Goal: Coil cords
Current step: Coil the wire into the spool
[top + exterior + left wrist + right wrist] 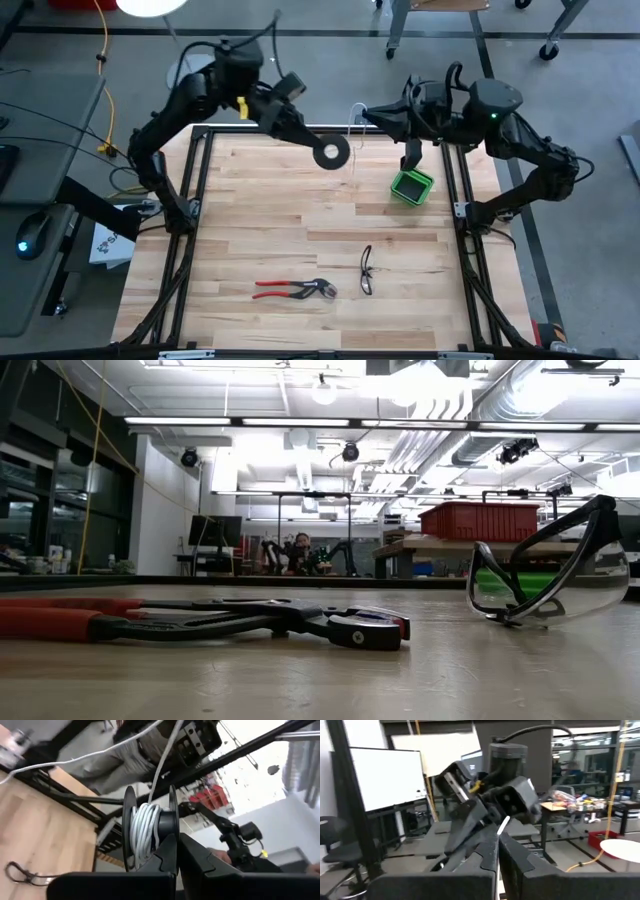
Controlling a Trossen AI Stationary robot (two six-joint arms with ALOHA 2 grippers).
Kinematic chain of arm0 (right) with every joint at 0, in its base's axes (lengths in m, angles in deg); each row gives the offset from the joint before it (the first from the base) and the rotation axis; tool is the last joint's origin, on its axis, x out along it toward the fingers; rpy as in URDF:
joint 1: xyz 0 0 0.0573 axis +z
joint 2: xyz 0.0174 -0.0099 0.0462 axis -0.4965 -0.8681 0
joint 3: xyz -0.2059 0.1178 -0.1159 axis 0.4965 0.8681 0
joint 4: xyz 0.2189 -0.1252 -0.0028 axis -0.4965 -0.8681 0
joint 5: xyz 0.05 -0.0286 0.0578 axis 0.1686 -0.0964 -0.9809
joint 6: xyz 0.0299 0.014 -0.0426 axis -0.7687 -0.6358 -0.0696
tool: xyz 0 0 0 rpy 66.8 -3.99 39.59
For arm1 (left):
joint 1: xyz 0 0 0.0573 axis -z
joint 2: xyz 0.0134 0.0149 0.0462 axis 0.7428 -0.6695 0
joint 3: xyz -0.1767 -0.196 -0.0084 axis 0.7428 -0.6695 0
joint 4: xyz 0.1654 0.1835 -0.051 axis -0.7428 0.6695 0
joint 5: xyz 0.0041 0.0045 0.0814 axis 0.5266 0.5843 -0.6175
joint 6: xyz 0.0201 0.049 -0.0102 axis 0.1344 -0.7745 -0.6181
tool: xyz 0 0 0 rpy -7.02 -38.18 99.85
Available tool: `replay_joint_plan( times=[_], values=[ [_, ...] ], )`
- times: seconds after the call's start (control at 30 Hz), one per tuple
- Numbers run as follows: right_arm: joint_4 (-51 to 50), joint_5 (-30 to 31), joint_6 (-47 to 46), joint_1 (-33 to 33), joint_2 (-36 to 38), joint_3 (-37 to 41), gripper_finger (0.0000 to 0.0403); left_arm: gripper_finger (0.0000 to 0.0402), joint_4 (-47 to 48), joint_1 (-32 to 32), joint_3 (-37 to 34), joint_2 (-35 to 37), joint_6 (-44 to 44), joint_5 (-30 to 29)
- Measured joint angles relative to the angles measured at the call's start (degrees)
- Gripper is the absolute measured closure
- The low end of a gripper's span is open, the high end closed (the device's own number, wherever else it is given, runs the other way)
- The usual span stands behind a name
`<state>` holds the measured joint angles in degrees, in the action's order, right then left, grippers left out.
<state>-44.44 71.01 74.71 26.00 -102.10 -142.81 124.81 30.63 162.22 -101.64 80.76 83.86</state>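
worktop (300, 230): wooden | left gripper (312, 143): above far edge, jaws clamped on black spool (332, 152) | right gripper (366, 117): near far edge, jaws pinching white cord (352, 125) running to spool

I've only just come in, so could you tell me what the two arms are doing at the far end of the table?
They are winding cord. The left gripper is shut on a black spool, held above the table's far edge, with white cord already wrapped around its core. The right gripper is shut on the cord's free end, close to the spool. The red-handled pliers, safety glasses and green bin sit untouched.
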Motion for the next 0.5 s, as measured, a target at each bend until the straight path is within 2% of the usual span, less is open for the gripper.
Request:
replay_joint_plan(
  times=[0.13, 0.3, 0.43, 0.5],
  values=[
    [0.8, -1.9, 0.0, -0.7, -0.4, 0.0, 0.0403, 0.0401, -8.9, 1.7, 0.0, -2.6, 4.6, 4.5],
    [2.5, -5.5, -1.5, -2.0, -1.1, 0.0, 0.0403, 0.0402, -31.6, 3.8, 0.0, -6.6, 16.5, 8.3],
    [3.8, -8.8, -1.7, -2.6, -1.5, 0.0, 0.0403, 0.0402, -52.1, 4.0, 0.0, -10.3, 25.9, 7.1],
    [3.8, -9.9, -1.7, -2.6, -1.6, 0.0, 0.0403, 0.0402, -60.8, 3.9, 0.0, -11.6, 28.8, 3.8]
  ],
)
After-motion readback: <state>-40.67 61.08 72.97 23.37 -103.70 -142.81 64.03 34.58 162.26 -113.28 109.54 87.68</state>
